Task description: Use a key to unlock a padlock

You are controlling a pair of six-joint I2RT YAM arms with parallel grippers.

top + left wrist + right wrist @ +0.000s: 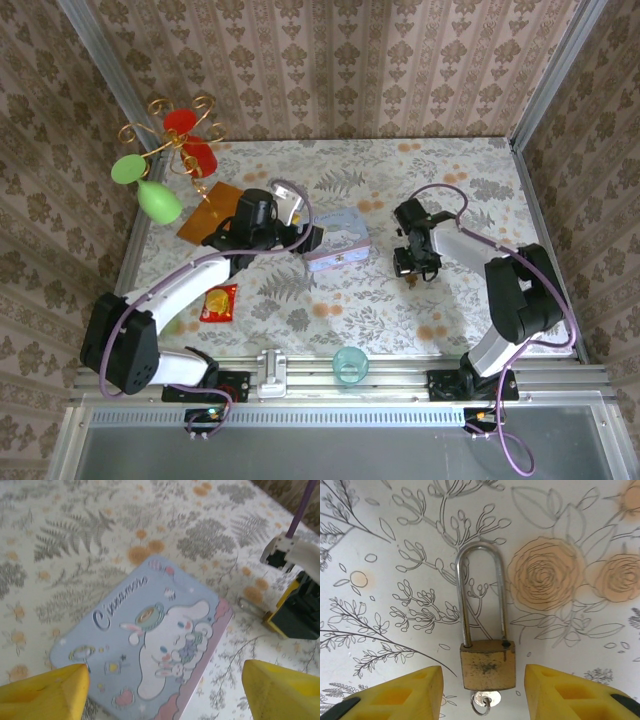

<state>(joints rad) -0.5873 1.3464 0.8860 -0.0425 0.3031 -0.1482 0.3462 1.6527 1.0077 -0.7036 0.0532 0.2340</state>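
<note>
The padlock (487,666) lies flat on the flowered tablecloth, a small brass body with a long silvery shackle (480,550) pointing away from the wrist camera. A silver key (486,699) on a small ring sits in the bottom of the lock. My right gripper (482,695) is open, with one yellow finger on each side of the brass body and a gap on both sides. In the top view the right gripper (413,265) hangs over the table's right middle. My left gripper (162,695) is open above the near end of the pale blue cartoon tin (145,645), holding nothing.
The tin (338,240) lies at the table's centre, the left gripper (310,238) at its left end. A gold wire stand with red and green cups (170,150) and an orange sheet (205,210) fill the back left. A red-and-yellow packet (218,302) and a teal cup (350,365) lie near the front.
</note>
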